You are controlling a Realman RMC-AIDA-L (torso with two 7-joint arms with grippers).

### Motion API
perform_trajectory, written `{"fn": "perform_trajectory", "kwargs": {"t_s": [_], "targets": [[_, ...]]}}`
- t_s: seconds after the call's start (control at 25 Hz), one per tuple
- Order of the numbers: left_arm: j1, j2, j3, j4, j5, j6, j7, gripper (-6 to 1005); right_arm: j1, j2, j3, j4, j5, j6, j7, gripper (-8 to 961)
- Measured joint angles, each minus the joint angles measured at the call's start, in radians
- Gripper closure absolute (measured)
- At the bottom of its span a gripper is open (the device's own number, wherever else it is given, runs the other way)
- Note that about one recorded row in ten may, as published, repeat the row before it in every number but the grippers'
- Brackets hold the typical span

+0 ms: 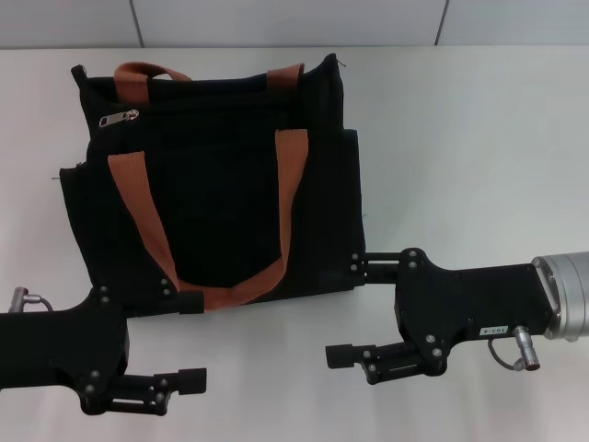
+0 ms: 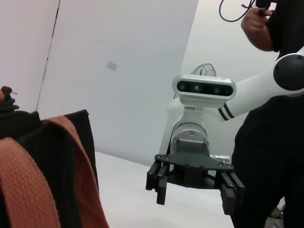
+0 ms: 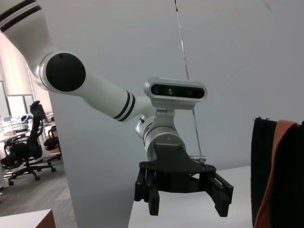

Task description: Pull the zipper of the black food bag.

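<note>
The black food bag (image 1: 221, 184) stands upright on the white table, one brown-orange strap (image 1: 285, 184) looping over its front, the other at its far side. The zipper (image 1: 120, 118), a small silver pull tab, sits near the bag's far left corner. My left gripper (image 1: 196, 339) is open at the bag's near left corner, one finger against the bag's edge by the strap. My right gripper (image 1: 342, 308) is open at the near right corner, one finger by the bag's edge. The left wrist view shows the bag (image 2: 52, 142) and the right gripper (image 2: 195, 194). The right wrist view shows the bag (image 3: 268, 166) and the left gripper (image 3: 185, 199).
White table (image 1: 460, 138) stretches to the right of the bag and along the near edge. A white wall rises behind the table. A person in black (image 2: 270, 142) stands behind the right arm in the left wrist view.
</note>
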Motion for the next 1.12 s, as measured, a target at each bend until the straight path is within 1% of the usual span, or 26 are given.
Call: {"fn": "perform_trajectory", "kwargs": {"t_s": [0.6, 1.12], "targets": [[-0.005, 0.003, -0.007, 0.0, 0.0, 0.0, -0.001, 198, 0.001, 0.0, 0.0, -0.005, 0.0, 0.003, 0.0, 192], [-0.006, -0.005, -0.007, 0.0, -0.002, 0.002, -0.002, 222, 0.01, 0.001, 0.0, -0.005, 0.0, 0.005, 0.0, 192]]}}
